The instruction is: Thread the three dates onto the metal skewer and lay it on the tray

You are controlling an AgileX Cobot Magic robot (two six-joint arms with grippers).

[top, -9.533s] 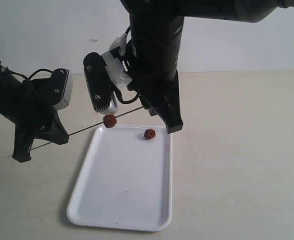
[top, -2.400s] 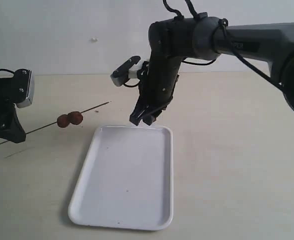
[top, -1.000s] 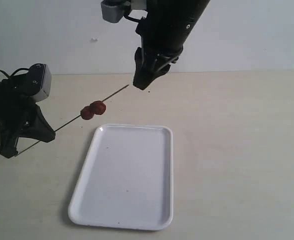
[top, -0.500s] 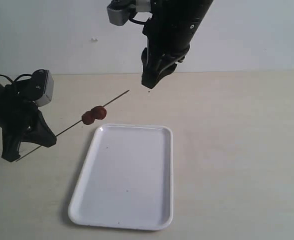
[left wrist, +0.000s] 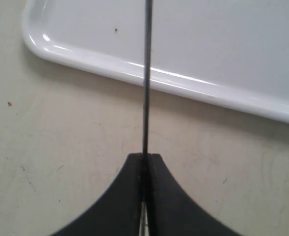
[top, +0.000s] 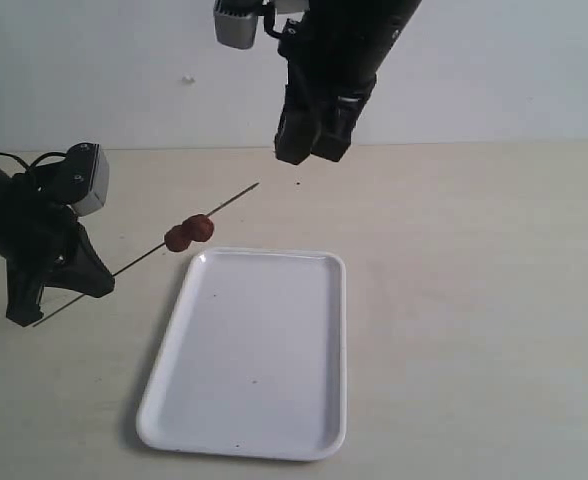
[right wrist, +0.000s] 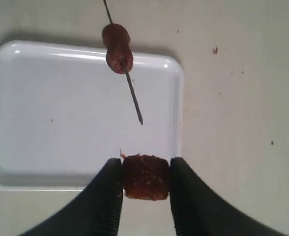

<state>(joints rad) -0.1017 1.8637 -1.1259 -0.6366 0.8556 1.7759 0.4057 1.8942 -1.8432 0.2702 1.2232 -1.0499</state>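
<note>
Presently both grippers hold their loads above the pale tabletop (top: 474,300).
Near its front edge lies the flat white rectangular tray (top: 254,340); the right gripper (top: 311,152), beyond the tray's far edge, pinches the third date (right wrist: 145,178), while the left gripper (left wrist: 145,157) clamps the thin grey metal skewer (left wrist: 146,88), which carries two wrinkled reddish-brown dates (top: 190,232) by the tray's far left corner.

Reddish-brown dates (top: 200,228), white tray (top: 264,350)

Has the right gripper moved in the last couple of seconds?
Yes. In the exterior view the right gripper was down at the far rim of the tray; now it hangs well above that rim, gripping a date.
</note>
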